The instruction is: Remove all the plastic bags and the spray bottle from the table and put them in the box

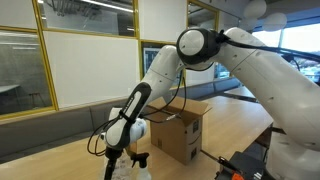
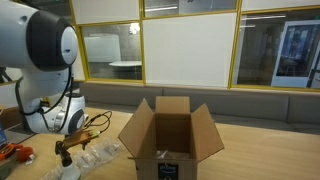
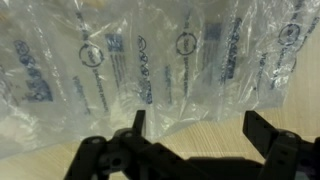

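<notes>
step 1, bag pickup: my gripper (image 3: 196, 120), jaws wide, hovers over the plastic bags (image 3: 150, 60); next i should descend and close.

In an exterior view the scene is taken from close beside the arm (image 1: 235, 50), whose white links fill the right half. The box (image 1: 180, 135) on the bench (image 1: 240, 120) is seen beyond them, from slightly above. In an exterior view the box (image 2: 170, 135) is faced at near range and low height, its open top turned toward the lens, with the arm at the left edge. Box and arm are shared by both exterior views. The wrist view is aimed down, very near the plastic bags (image 3: 150, 70), with the fingers (image 3: 137, 125) framed along the bottom edge.
</notes>
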{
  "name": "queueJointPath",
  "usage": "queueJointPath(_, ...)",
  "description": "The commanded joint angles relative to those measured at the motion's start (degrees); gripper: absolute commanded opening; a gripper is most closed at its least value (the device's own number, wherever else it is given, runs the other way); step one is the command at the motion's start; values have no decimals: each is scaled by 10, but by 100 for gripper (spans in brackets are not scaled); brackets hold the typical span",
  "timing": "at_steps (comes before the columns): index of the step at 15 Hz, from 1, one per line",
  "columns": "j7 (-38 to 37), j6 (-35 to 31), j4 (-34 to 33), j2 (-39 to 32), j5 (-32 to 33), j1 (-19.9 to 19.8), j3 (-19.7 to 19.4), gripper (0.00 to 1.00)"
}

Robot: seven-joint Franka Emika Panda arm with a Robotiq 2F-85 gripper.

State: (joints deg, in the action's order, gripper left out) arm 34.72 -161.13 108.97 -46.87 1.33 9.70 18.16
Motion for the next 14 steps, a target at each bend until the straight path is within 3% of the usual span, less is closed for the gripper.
queueJointPath(1, -51, -1, -36, -37, 35, 15, -12, 100)
queueJointPath(14, -123, -7, -47, -95, 57, 16, -14, 100)
